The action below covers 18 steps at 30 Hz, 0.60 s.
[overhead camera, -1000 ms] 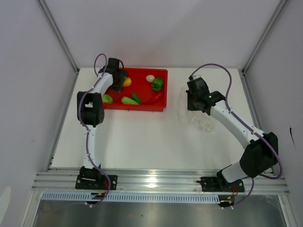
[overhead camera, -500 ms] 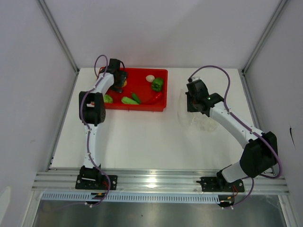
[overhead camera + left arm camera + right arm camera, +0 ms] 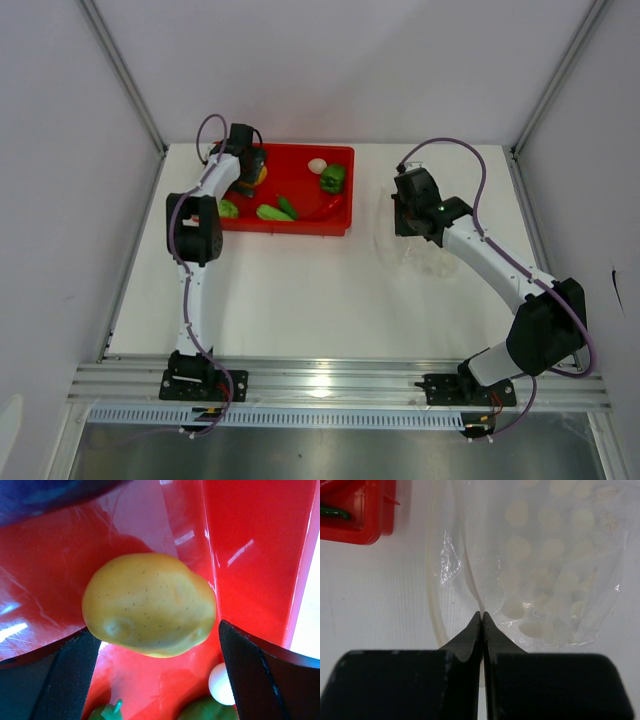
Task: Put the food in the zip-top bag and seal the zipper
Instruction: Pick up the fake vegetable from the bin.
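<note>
Left tool [image 3: 155, 635] spread astride potato [image 3: 150, 605], far-left corner of desk [image 3: 300, 300]: close squarely across its middle. Right tool [image 3: 482, 617] clenched on lip of zip-top bag [image 3: 545, 555].

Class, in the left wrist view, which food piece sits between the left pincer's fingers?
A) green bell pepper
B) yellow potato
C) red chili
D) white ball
B: the yellow potato lies on the red tray, filling the gap of the left pincer.

Left tool [image 3: 157, 629] has moved down over the potato [image 3: 150, 605]
</note>
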Tool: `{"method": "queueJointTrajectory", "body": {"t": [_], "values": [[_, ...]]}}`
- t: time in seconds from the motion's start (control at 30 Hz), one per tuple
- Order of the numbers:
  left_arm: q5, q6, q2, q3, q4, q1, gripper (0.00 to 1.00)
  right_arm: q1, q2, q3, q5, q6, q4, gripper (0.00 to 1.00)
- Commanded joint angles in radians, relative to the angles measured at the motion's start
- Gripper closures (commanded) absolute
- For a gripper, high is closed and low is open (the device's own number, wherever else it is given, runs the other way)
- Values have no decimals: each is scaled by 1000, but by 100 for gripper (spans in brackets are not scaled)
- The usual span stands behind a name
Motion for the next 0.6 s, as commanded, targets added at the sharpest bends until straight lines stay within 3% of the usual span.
{"method": "queueJointTrajectory", "body": {"t": [0.0,0.57], "values": [[-50,3,-36,-10,-26,12,1,1,-39,-6,17,-16,38,100],[-55,-3,-22,16,-50,58,1,-7,-39,-25,2,-24,64,100]]}}
